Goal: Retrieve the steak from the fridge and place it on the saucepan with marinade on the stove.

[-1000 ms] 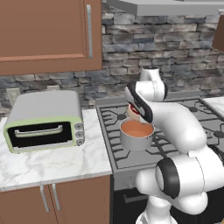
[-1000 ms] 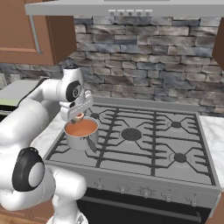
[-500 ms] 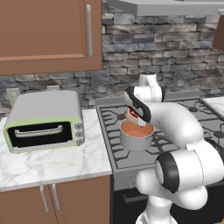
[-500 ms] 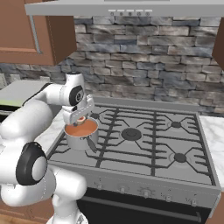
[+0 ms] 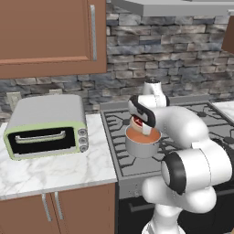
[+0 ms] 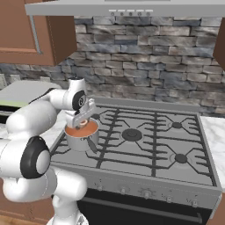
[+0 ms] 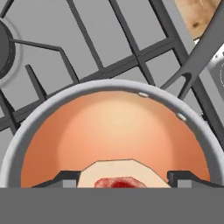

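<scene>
Hovering just over the marinade (image 7: pixel 113 131), the pincer (image 7: pixel 120 177) is clamped on the steak (image 7: pixel 118 181).

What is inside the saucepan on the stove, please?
The saucepan holds smooth orange-red marinade across its whole width. The gripper hangs just above it with the steak between its fingers. The pan's bottom is covered by the liquid.

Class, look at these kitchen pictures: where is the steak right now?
The steak sits between the claw's fingers, just above the marinade in the saucepan, on the stove's front left burner.
</scene>
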Controlling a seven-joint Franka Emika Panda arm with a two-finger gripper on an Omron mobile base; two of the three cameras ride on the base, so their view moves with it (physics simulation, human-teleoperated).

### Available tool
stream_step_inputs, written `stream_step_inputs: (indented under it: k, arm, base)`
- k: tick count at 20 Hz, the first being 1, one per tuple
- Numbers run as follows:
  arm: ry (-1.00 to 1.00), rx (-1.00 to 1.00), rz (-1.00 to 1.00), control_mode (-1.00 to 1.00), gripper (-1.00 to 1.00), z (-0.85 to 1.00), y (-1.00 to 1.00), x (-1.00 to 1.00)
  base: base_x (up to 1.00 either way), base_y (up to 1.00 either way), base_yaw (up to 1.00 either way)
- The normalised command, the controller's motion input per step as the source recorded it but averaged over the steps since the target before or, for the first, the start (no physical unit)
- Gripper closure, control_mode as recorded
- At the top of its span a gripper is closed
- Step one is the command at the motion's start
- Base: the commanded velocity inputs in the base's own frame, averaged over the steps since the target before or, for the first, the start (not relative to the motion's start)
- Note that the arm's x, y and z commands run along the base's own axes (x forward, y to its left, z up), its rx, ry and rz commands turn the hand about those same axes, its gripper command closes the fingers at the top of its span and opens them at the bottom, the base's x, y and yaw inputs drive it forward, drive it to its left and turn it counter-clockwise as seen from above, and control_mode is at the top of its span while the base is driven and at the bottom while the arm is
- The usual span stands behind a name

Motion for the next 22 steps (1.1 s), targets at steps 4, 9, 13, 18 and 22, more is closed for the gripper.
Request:
stream_step_inputs:
  k: [4,9,13,18,22]
  arm:
    - [0.0,0.0,0.0,-1.0,1.0,-0.21,0.0,0.15]
    - [0.0,0.0,0.0,-1.0,1.0,-0.14,-0.01,0.15]
    - [0.0,0.0,0.0,-1.0,1.0,-0.12,-0.01,0.16]
    - [0.0,0.0,0.0,-1.0,1.0,-0.11,0.0,0.12]
    - [0.0,0.0,0.0,-1.0,1.0,-0.11,-0.03,0.1]
  base:
    - [0.0,0.0,0.0]
    - [0.0,0.0,0.0]
    - [0.0,0.0,0.0]
    - [0.0,0.0,0.0]
    - [0.0,0.0,0.0]
